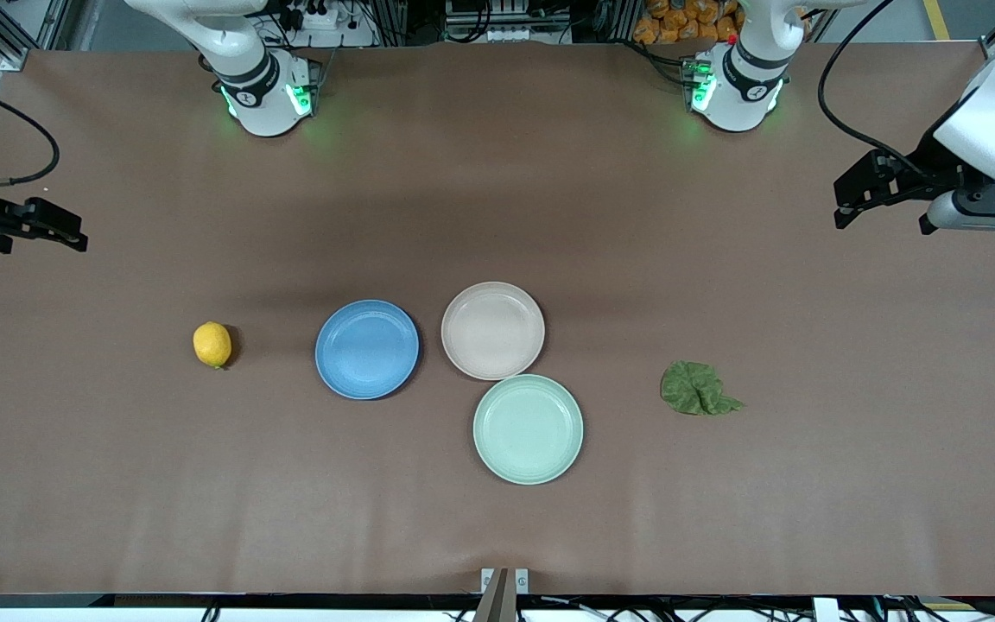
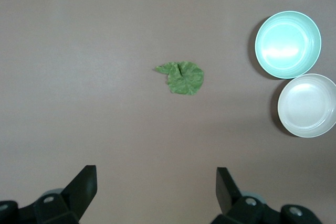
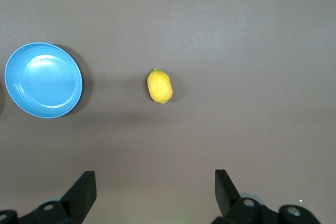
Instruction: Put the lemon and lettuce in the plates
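lemon (image 1: 212, 344) beside blue plate (image 1: 367, 349), lettuce (image 1: 697, 389) near mint-green plate (image 1: 492, 330), all on worktop (image 1: 497, 536), left gripper (image 2: 156, 192) spread above lettuce end, right gripper (image 3: 155, 192) spread above lemon end

Robotics lab bench — two white arm bases (image 1: 266, 91) glowing green are standing along one edge of a table (image 1: 497, 216) covered in plain brown sheeting. Aluminium framing (image 1: 415, 17), power strips (image 1: 316, 15) and loose black cables (image 1: 852, 95) are showing past the table edge — test-rig clutter, nothing domestic.
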Robot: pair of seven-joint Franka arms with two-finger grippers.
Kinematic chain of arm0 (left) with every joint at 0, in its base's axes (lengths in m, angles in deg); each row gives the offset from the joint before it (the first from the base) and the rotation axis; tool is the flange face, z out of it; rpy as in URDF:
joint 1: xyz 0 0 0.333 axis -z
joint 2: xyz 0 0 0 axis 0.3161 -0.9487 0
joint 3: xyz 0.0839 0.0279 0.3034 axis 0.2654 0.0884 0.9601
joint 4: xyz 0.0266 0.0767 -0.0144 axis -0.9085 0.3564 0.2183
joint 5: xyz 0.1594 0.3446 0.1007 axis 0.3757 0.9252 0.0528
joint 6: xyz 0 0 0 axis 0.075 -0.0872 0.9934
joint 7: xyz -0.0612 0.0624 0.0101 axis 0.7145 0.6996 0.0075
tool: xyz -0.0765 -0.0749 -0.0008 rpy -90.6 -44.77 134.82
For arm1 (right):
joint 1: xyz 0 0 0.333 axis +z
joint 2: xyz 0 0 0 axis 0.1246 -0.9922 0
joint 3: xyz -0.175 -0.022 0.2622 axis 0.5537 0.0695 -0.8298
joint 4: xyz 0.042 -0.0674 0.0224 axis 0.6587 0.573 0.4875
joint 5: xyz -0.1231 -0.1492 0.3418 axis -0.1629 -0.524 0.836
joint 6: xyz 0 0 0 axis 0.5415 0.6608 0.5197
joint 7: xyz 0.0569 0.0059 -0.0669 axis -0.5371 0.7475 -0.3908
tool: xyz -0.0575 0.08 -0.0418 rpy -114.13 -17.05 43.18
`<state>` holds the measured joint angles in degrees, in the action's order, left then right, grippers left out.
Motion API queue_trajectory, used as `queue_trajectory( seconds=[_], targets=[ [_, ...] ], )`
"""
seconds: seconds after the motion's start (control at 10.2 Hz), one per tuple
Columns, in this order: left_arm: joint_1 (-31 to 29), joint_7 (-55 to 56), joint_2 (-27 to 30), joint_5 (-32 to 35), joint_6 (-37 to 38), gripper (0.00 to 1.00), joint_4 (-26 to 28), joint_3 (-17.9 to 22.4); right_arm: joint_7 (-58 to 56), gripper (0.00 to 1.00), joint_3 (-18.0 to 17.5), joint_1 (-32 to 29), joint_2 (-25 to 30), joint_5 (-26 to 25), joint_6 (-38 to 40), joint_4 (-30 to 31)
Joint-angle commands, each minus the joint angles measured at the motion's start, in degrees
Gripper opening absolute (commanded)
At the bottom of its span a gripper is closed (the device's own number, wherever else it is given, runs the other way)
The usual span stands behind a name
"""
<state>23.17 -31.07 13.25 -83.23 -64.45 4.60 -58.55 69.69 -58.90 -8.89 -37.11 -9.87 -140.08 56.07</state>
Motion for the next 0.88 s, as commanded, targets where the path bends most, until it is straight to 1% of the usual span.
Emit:
queue_trajectory(
  seconds=[0.0,0.29,0.49,0.78],
  targets=[
    [0.9,-0.7,-0.1,-0.5,0.3,1.00,0.0,-0.1,0.2,1.00,-0.6,-2.3,-0.9,2.0,-0.3,-0.2],
    [0.2,-1.1,-0.7,-2.1,0.2,1.00,0.2,0.0,0.1,1.00,-0.5,-2.8,-3.3,2.1,-0.9,0.3],
    [0.6,-1.5,-0.9,-2.1,0.0,1.00,0.3,0.0,0.2,1.00,-0.5,-2.7,-4.9,2.1,-3.6,1.3],
    [0.9,-1.0,-3.8,-2.1,-1.6,1.00,0.3,0.0,0.0,1.00,-0.5,-2.7,-7.0,1.5,-6.8,1.6]
  ],
)
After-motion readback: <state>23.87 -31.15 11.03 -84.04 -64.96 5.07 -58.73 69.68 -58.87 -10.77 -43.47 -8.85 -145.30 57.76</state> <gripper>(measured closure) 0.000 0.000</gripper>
